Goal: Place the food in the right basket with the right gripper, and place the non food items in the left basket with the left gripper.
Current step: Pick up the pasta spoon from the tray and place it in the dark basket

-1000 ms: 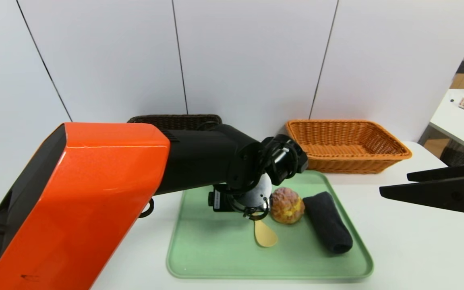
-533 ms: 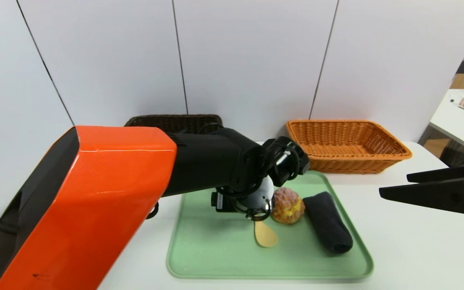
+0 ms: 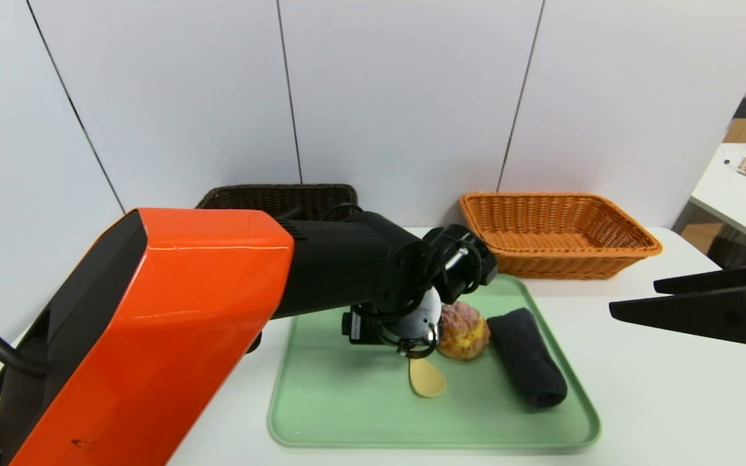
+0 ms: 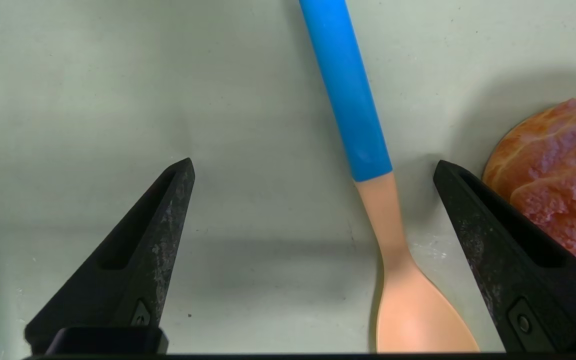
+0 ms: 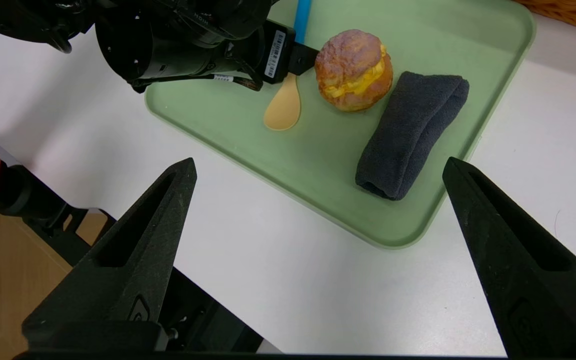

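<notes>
The left gripper (image 4: 313, 170) hangs low over the green tray (image 3: 321, 421), its jaws spread as wide as they go and holding nothing. Between the jaws lies the spoon (image 4: 368, 165), flat on the tray: its neck, where the blue handle meets the tan bowl, sits nearer one jaw than the other, with the handle running away beyond the jaws and the bowl back toward the wrist. Just outside that nearer jaw sits the bun (image 4: 558, 165), so close that the jaw seems almost against it, though I cannot tell if they touch.

The step in hand looks like the pick of the first non-food item: the left arm is lined up on the spoon and has not yet closed. The next move, as I judge it, calls for a short drop until the jaws flank the thin neck or handle, then a firm close. The spoon lies flat and slim, so the jaws need to reach right to the tray. The jaw by the bun may nudge it aside.

Beyond the bun lies the rolled dark towel (image 3: 527, 366), also bound for the left arm. Off to the side, well apart from the tray, the right gripper (image 3: 632, 296) hovers above the counter (image 3: 671, 401), jaws wide and empty. Farthest off stand the dark basket (image 3: 282, 194) and the orange basket (image 3: 557, 230); the orange one shows nothing inside.
</notes>
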`<action>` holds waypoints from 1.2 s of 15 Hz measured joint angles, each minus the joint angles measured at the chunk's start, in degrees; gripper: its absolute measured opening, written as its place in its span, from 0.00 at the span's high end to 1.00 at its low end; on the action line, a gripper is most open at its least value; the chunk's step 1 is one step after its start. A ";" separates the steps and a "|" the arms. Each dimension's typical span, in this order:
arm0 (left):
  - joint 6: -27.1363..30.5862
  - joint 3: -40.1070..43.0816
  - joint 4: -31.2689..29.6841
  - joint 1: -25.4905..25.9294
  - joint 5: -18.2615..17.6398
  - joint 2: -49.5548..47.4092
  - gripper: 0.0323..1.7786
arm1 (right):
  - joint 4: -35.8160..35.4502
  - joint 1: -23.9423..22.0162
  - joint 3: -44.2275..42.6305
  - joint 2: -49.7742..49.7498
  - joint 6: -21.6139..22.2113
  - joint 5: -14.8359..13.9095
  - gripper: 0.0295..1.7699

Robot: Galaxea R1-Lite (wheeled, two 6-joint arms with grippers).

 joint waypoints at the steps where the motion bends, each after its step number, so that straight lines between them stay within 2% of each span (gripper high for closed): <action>1: 0.04 0.00 0.05 0.00 -0.06 0.00 0.12 | 0.00 0.02 0.00 0.00 0.00 0.01 0.04; 4: 0.09 0.00 0.24 0.00 -0.72 0.00 0.39 | 0.00 0.02 0.00 -0.07 -0.07 0.01 0.04; 8: 0.17 0.00 0.49 -0.04 -1.01 0.13 0.62 | 0.00 0.02 -0.05 -0.16 -0.07 0.11 0.04; 9: 0.12 0.00 0.52 -0.04 -1.35 0.13 0.85 | -0.05 0.00 -0.10 -0.24 -0.07 0.20 0.04; 10: 0.15 0.00 0.55 0.00 -1.85 0.11 0.93 | -0.06 0.00 -0.10 -0.35 -0.05 0.23 0.04; 18: 0.34 0.06 1.95 0.11 -1.96 -1.77 0.93 | 0.00 -0.35 0.11 -0.79 0.02 0.26 0.04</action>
